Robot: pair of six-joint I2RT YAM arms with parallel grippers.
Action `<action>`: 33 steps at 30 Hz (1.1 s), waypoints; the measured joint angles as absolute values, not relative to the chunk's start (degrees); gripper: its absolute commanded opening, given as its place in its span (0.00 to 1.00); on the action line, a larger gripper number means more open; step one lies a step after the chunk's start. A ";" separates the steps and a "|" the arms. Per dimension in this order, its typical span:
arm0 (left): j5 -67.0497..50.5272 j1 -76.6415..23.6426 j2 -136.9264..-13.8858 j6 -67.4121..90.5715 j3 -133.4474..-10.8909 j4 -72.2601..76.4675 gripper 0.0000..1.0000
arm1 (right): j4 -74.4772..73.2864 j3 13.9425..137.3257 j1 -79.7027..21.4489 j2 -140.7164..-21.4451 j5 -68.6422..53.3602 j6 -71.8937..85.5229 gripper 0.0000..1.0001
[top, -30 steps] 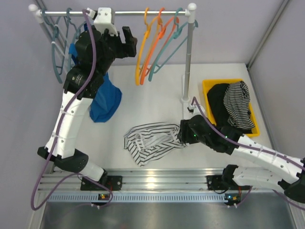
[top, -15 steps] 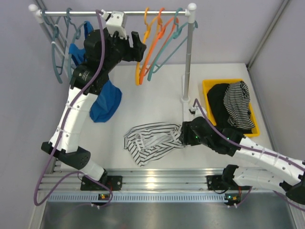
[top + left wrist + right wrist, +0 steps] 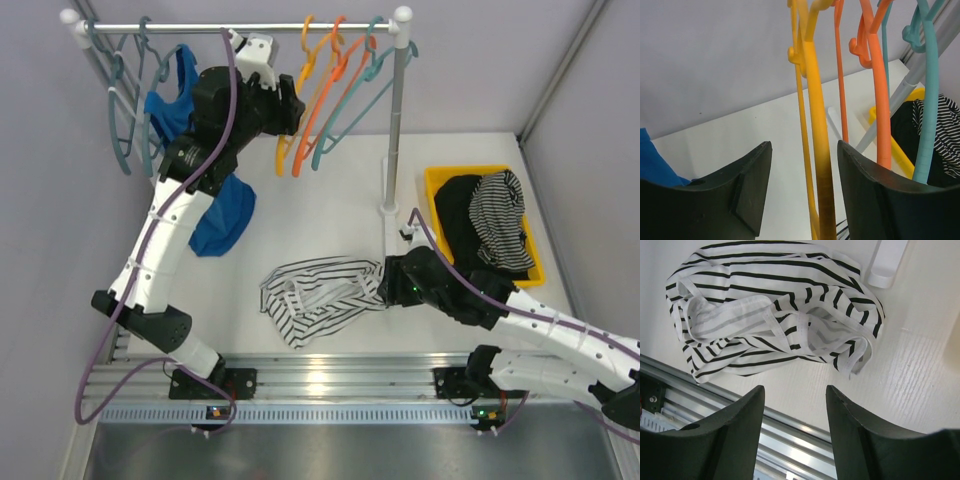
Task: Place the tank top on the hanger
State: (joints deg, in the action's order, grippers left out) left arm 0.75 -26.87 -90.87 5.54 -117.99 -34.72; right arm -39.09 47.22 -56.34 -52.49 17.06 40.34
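Note:
The tank top (image 3: 318,295), white with bold black stripes, lies crumpled on the table near the front; it also shows in the right wrist view (image 3: 775,315). The amber hanger (image 3: 296,110) hangs on the rail; in the left wrist view (image 3: 812,100) its arm runs between my open left fingers without touching either. My left gripper (image 3: 290,105) (image 3: 804,195) is open around that hanger arm, high at the rail. My right gripper (image 3: 382,285) (image 3: 795,405) is open and empty, hovering just right of the tank top.
A redder orange hanger (image 3: 335,80) and a teal hanger (image 3: 350,115) hang right of the amber one. A blue top (image 3: 222,210) and teal hangers (image 3: 125,120) hang at the left. The rack post (image 3: 395,130) stands mid-table. A yellow bin (image 3: 435,185) with dark clothes sits right.
My left gripper has moved right along the rail until its open fingers straddle the amber hanger. My right gripper has stayed almost still beside the tank top.

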 measured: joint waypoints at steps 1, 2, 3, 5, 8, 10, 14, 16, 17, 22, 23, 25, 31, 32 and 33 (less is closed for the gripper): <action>0.93 -26.87 -90.94 5.52 -117.93 -34.72 0.58 | -39.07 47.22 -56.31 -52.49 17.04 40.34 0.52; 0.95 -26.87 -91.02 5.41 -117.86 -34.72 0.57 | -39.07 47.22 -56.31 -52.49 17.04 40.34 0.52; 1.02 -26.87 -91.09 5.34 -117.80 -34.74 0.54 | -39.07 47.22 -56.31 -52.49 17.04 40.34 0.52; 1.10 -26.87 -91.22 5.21 -117.73 -34.74 0.52 | -39.07 47.20 -56.31 -52.49 17.04 40.34 0.52; 1.13 -26.87 -91.42 5.15 -117.73 -34.72 0.46 | -39.07 47.13 -56.31 -52.47 17.04 40.34 0.52; 1.10 -26.87 -91.50 4.95 -117.73 -34.72 0.42 | -39.00 46.87 -56.31 -52.38 17.04 40.34 0.52; 1.10 -26.87 -91.53 4.71 -117.73 -34.72 0.33 | -39.20 46.78 -56.31 -52.23 17.04 40.34 0.52; 1.13 -26.87 -91.53 4.60 -117.73 -34.72 0.25 | -39.20 46.78 -56.31 -52.14 17.06 40.34 0.52; 1.13 -26.87 -91.53 4.62 -117.73 -34.70 0.14 | -39.20 46.78 -56.31 -52.14 17.04 40.34 0.51; 1.78 -26.94 -91.53 4.36 -117.73 -34.35 0.00 | -39.18 46.78 -56.31 -52.14 17.04 40.32 0.52; 2.42 -26.94 -91.53 4.32 -117.71 -34.30 0.00 | -39.18 46.78 -56.31 -52.16 17.04 40.32 0.52; 3.38 -26.92 -91.53 4.32 -117.71 -33.80 0.00 | -39.18 46.78 -56.31 -52.16 17.04 40.32 0.51; 5.93 -26.92 -90.74 3.64 -116.27 -30.92 0.00 | -39.09 46.78 -56.31 -52.31 16.99 40.29 0.52; 6.33 -26.92 -90.45 3.29 -116.07 -30.52 0.00 | -39.07 46.78 -56.31 -52.31 16.99 40.27 0.52; 6.74 -26.92 -90.26 3.05 -115.96 -30.30 0.00 | -39.07 46.78 -56.31 -52.38 16.99 40.29 0.52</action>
